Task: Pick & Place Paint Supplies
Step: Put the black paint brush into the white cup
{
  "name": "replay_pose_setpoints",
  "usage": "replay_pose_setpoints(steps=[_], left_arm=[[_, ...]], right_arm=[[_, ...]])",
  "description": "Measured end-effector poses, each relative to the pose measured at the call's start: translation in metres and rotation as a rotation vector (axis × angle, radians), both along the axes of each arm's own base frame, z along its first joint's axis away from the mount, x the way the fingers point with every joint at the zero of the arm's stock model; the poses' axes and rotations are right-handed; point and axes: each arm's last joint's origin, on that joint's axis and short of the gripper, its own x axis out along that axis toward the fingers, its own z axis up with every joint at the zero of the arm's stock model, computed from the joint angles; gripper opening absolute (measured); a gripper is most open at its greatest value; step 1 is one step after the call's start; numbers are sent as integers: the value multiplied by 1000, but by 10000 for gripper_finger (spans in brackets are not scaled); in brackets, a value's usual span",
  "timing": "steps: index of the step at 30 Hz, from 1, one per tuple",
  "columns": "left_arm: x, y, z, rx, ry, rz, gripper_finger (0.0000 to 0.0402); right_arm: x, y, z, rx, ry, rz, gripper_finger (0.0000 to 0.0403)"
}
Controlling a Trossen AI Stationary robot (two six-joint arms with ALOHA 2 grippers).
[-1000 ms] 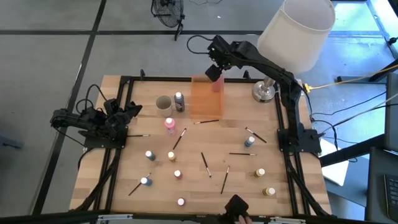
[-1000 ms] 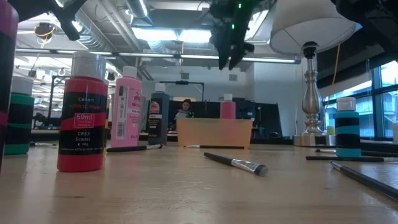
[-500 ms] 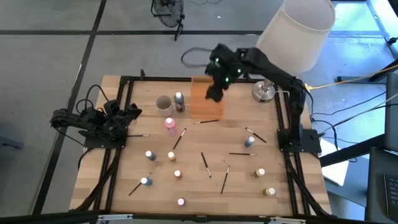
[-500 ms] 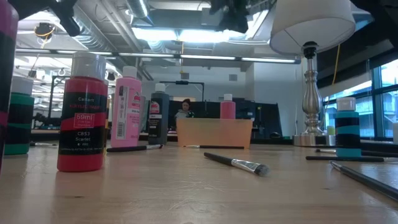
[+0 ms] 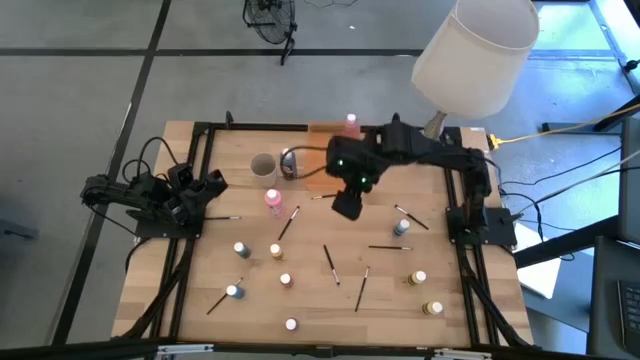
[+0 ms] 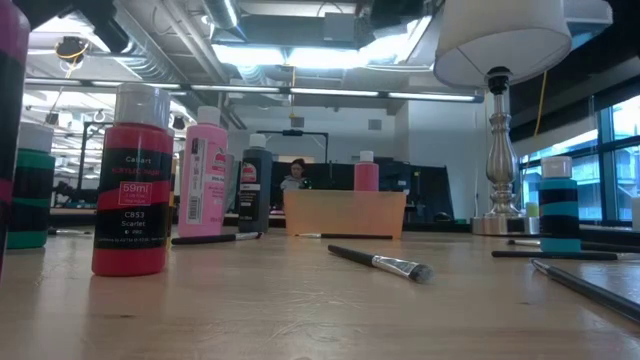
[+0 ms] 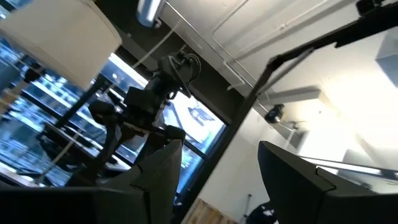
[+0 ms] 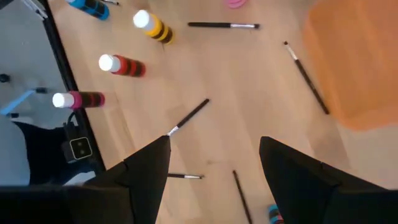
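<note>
We note white-capped paint pots (image 5: 285,280) and dark paintbrushes (image 5: 329,263) scattered on the wooden worktop (image 5: 320,310). Right fingers (image 8: 146,168) apart, empty; left fingers (image 7: 158,168) apart, idle at nine o'clock.

Two black jointed arms (image 5: 430,150), cabled, one showing green lights.

Looks like a robotics lab in an open-plan office or workshop hall. Wooden counter (image 5: 330,290) framed by black metal rails, standing on a grey concrete floor (image 5: 90,90) marked with dark lines. Exposed ducts and pipes (image 6: 250,75) overhead, with long strip lights (image 6: 270,55) under a bare ceiling. Tall windows (image 6: 615,150) along one side. Rows of desks with dark monitors (image 6: 430,185) farther back, and a person (image 6: 296,175) seated there. Table lamp (image 5: 470,55) with a white shade at the counter's edge; floor fan (image 5: 270,15) beyond.
</note>
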Motion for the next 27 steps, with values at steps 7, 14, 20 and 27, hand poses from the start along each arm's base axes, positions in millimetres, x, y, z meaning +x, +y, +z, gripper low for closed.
replay_pose_setpoints(steps=[7,14,20,27], left_arm=[[0,-1,0,-21,-2,-48,210],[-5,0,21,-28,-45,-75,210],[-6,-2,67,80,-19,-89,210],[14,-8,108,164,167,-136,210]], right_arm=[[2,53,0,-53,-54,34,252],[-2,86,1,-110,-104,16,252],[-3,93,2,-120,-128,-5,252],[0,93,4,-119,-163,-4,251]])
